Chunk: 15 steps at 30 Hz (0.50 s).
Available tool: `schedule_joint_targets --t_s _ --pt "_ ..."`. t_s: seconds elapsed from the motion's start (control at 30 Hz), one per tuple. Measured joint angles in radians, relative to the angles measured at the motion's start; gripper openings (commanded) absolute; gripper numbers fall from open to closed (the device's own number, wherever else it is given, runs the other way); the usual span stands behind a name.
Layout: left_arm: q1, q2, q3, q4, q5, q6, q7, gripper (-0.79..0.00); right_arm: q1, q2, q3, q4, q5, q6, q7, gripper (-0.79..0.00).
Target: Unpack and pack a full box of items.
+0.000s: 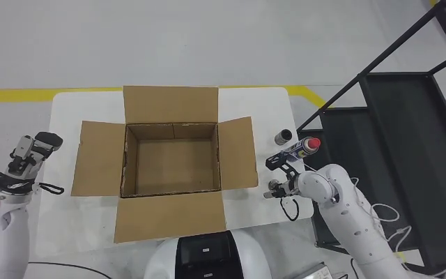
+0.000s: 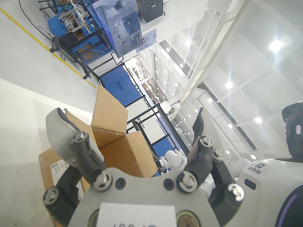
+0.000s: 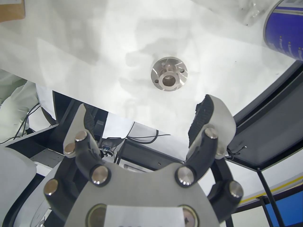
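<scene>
An open cardboard box (image 1: 171, 167) stands mid-table with all flaps spread and nothing visible inside; one of its flaps (image 2: 107, 116) rises beyond my left gripper. My left gripper (image 1: 43, 145) (image 2: 127, 124) is open and empty, held off the table's left edge. To the right of the box, my right gripper (image 1: 274, 174) (image 3: 144, 114) is open with nothing in it. A small round metal flange (image 3: 169, 73) (image 1: 283, 136) sits on the table just ahead of its fingertips. A blue-and-white spray can (image 1: 303, 146) (image 3: 282, 38) with a red cap is beside the flange.
The white table (image 1: 83, 111) has bare strips left and right of the box flaps. A black metal rack (image 1: 390, 118) stands close against the table's right edge, next to my right arm. A yellow floor line (image 1: 63, 91) runs behind the table.
</scene>
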Motion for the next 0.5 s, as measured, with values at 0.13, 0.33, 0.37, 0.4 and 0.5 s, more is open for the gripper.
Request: schedule_joint_targets --t_s 0.13,0.33,0.37,0.4,0.5 --pt "0.000 0.000 0.000 0.000 0.000 0.000 0.000 0.000 0.024 -0.005 -0.030 0.046 -0.006 0.024 -0.036 0.000" --pt "0.000 0.000 0.000 0.000 0.000 0.000 0.000 0.000 0.049 -0.010 -0.065 0.108 -0.029 0.060 -0.074 0.000" --pt "0.000 0.000 0.000 0.000 0.000 0.000 0.000 0.000 0.054 -0.011 -0.072 0.118 -0.033 0.066 -0.078 -0.018" --pt "0.000 0.000 0.000 0.000 0.000 0.000 0.000 0.000 0.057 -0.011 -0.076 0.124 -0.037 0.069 -0.079 -0.043" --pt "0.000 0.000 0.000 0.000 0.000 0.000 0.000 0.000 0.064 -0.012 -0.089 0.138 -0.045 0.076 -0.081 -0.172"
